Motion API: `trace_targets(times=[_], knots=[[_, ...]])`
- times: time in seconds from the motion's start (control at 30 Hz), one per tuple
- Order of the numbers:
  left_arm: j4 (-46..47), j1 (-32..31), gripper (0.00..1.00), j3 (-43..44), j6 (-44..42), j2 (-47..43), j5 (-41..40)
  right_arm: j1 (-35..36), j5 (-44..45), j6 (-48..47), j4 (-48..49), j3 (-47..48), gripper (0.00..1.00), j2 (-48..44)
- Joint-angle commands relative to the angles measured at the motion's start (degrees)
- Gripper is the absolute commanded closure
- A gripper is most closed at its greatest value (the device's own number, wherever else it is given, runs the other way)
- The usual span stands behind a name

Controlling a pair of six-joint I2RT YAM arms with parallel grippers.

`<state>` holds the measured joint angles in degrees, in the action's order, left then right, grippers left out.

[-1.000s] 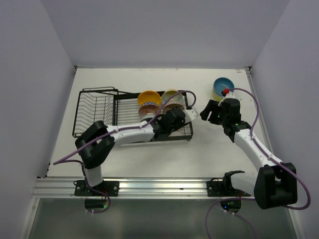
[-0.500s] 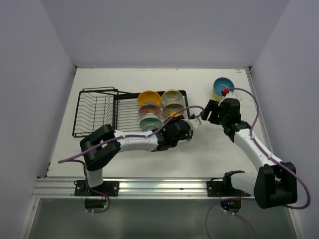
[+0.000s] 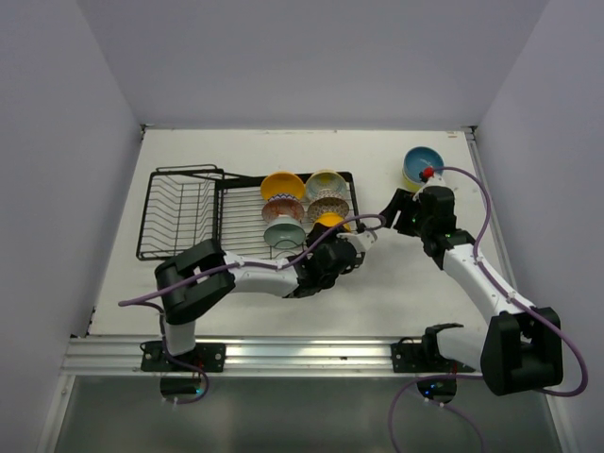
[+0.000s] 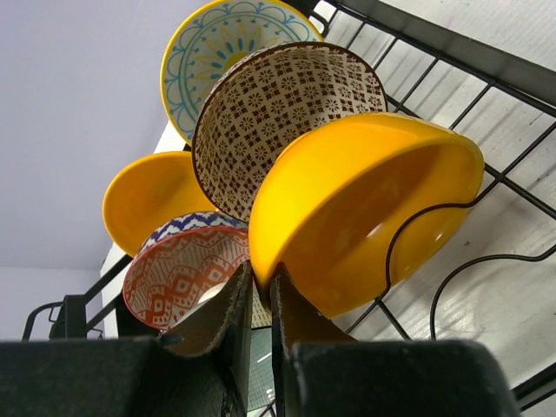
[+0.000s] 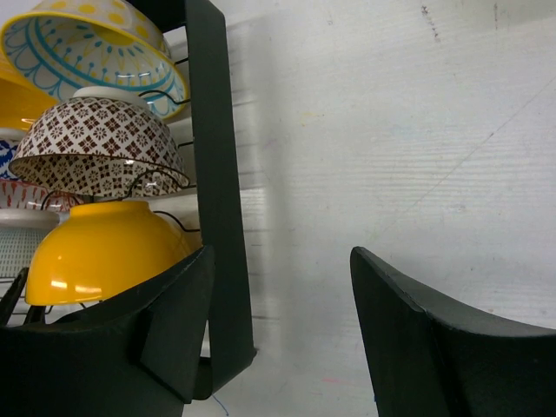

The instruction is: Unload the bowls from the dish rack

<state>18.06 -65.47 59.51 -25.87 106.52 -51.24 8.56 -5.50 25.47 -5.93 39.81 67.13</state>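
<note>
left end effector (image 4: 259, 283) nearer yellow bowl (image 4: 365, 204)

The left arm (image 3: 255, 274) lies low, stretched rightward; the left end effector (image 4: 261, 282) has its fingers nearly together. The right arm (image 3: 477, 274) bends inward; the right end effector (image 5: 280, 261) is spread wide, just beside the left one.

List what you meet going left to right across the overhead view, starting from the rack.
dish rack's slotted section → far orange-yellow bowl → yellow-rimmed patterned bowl → right pincer → blue bowl
</note>
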Motion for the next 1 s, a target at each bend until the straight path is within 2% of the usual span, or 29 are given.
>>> trace_targets(times=[0.0,0.3,0.6,0.67,0.8,0.97], knots=[[9.60,-1.06,1.00,-1.49,-2.34,-1.57,-4.91,-0.38,0.31,0.45,2.42,-0.61,0.33,0.28],[24.90,-2.64,1.00,-5.19,-12.62,-2.55,-10.10,-0.38,0.49,0.45,2.33,-0.61,0.33,0.28],[32.38,-3.26,1.00,-6.59,-18.60,-1.23,-11.69,-0.38,0.40,0.45,2.42,-0.61,0.32,0.28],[32.30,-3.43,1.00,-6.16,-18.52,-1.31,-11.69,-0.47,0.49,0.45,2.42,-0.53,0.33,0.45],[23.54,-3.52,1.00,-3.35,-13.96,-2.28,-10.46,-0.38,0.31,0.45,2.42,-0.53,0.32,0.45],[19.30,-3.43,1.00,-1.24,-10.53,-3.95,-10.37,-0.47,0.31,0.37,2.24,-0.44,0.32,0.37]])
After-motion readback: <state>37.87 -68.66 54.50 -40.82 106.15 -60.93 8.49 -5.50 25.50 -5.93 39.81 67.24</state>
